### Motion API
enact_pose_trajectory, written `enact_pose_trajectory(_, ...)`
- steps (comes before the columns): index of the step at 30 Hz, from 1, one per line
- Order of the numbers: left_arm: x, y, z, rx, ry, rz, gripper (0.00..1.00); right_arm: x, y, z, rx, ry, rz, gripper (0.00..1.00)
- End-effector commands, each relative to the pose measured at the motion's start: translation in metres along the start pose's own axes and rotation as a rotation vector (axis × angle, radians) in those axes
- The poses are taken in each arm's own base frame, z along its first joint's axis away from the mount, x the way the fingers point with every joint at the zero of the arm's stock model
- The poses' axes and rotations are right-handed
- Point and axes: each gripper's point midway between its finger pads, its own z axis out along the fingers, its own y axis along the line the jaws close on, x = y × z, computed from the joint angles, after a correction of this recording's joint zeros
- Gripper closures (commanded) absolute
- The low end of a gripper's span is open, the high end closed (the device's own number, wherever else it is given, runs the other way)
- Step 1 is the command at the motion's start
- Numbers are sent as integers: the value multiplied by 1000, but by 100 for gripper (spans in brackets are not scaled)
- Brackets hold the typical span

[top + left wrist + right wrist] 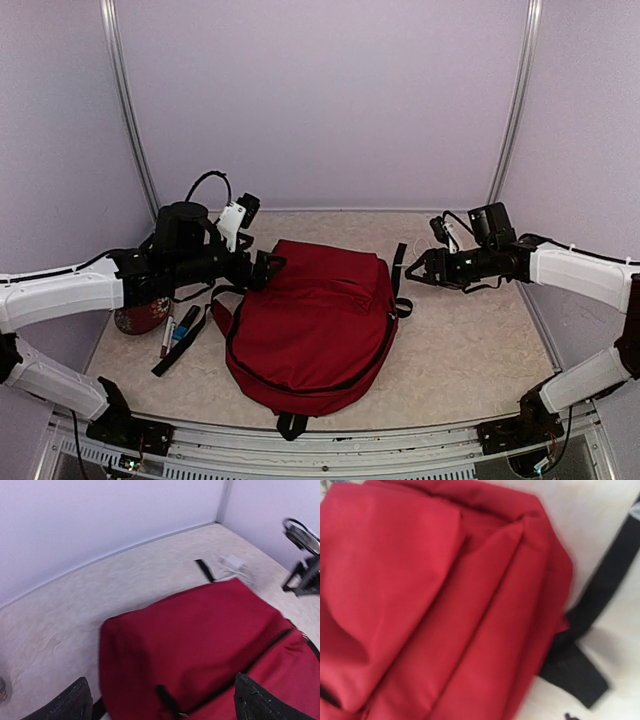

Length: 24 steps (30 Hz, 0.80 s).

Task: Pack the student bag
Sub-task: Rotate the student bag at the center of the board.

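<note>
Bag (pixel 315 320), dark red, lies flat mid-bench (pixel 470 350), long axis near to far, far end leaning right, rounded zip end nearest. Left tool (pixel 268 268) gapes wide at its far-left corner. Right tool (pixel 412 272), parted and empty, is beside a strap (pixel 400 300).

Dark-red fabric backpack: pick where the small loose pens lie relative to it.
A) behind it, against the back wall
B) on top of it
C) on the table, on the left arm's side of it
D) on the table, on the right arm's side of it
C: the top view shows the small pens lying on the beige table just left of the dark-red fabric backpack.
</note>
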Motion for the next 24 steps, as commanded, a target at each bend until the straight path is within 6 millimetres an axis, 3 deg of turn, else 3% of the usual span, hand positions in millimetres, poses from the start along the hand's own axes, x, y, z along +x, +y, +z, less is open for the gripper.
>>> enact_pose_trajectory(1,45,78,20,-177,133,-237,5,10,23,30,-249,23,87,28)
enact_pose_trajectory(3,70,93,25,-202,190,-274,6,22,20,46,-294,81,128,19)
enact_pose_trajectory(6,103,89,30,-190,269,-277,7,35,11,70,-258,152,117,22)
enact_pose_trajectory(8,127,81,34,-168,320,-273,9,34,9,78,-258,162,107,29)
enact_pose_trajectory(10,146,61,40,-98,363,-255,13,28,3,87,-227,159,78,42)
enact_pose_trajectory(14,157,-16,48,123,394,-92,14,5,-14,104,-141,172,14,47)
enact_pose_trajectory(18,151,-123,35,491,348,51,14,-28,-22,115,-84,146,-35,47)
enact_pose_trajectory(22,140,-196,17,721,279,151,13,-69,-25,107,4,82,-97,38)
enact_pose_trajectory(24,137,-215,17,742,262,213,11,-93,-33,92,88,28,-119,35)
